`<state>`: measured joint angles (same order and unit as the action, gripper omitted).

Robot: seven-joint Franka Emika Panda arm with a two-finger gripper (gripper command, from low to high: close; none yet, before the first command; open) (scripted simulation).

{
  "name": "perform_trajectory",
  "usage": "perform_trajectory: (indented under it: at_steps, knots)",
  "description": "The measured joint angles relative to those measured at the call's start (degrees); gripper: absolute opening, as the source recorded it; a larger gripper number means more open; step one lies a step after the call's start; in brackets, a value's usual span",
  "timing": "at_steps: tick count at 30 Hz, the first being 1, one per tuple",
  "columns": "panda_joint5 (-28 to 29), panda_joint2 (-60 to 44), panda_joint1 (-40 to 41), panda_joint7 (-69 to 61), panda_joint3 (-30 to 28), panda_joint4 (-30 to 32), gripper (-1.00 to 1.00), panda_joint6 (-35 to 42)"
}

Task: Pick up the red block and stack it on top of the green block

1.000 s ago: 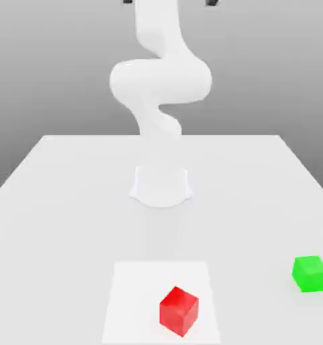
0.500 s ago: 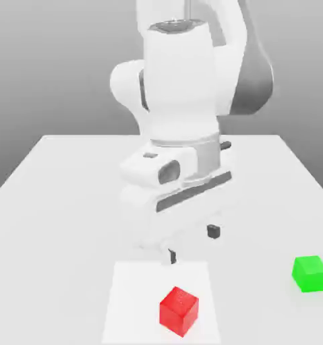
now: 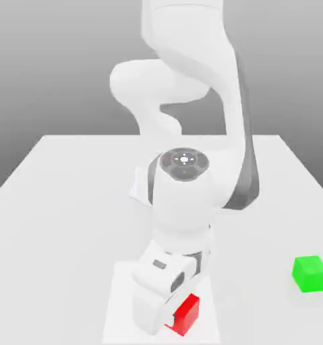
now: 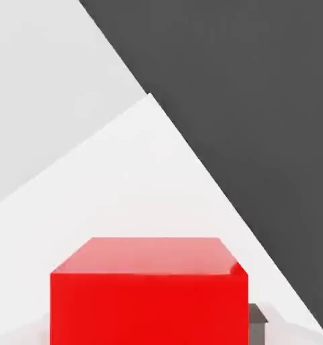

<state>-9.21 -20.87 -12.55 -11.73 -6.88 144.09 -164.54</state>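
The red block [image 3: 187,315] rests on a lighter white square patch [image 3: 121,296] near the table's front edge. My gripper [image 3: 173,319] has come down onto it, and the white hand covers the block's side towards the exterior view's left. Up close in the hand view, the red block [image 4: 149,296] has one dark fingertip [image 4: 258,318] just beside its edge. The gripper looks open around the block, which still sits on the surface. The green block [image 3: 310,273] stands alone on the table, well off to the exterior view's right of the red one.
The white table [image 3: 56,202] stretches back to a grey backdrop. The arm's bulky links [image 3: 184,195] lean forward over the middle of the table, above the white patch.
The hand has dropped from above the table down onto the red block and now hides part of it. Neither block has moved.
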Motion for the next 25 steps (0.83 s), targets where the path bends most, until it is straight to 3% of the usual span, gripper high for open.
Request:
perform_trajectory:
  at_steps: [6,16,21,22,25]
  knots:
    - [4.73,9.87,-1.71,3.55,-2.48,1.6,-1.0,8.12]
    - [9.32,15.42,-20.21,16.95,11.35,0.6,-1.0,14.62]
    - [11.88,8.69,-23.19,20.42,12.05,0.04,-1.0,8.38]
    - [12.33,6.95,-23.41,20.78,11.78,-0.05,1.0,6.72]
    - [12.33,6.95,-23.41,20.78,11.78,-0.05,1.0,6.72]
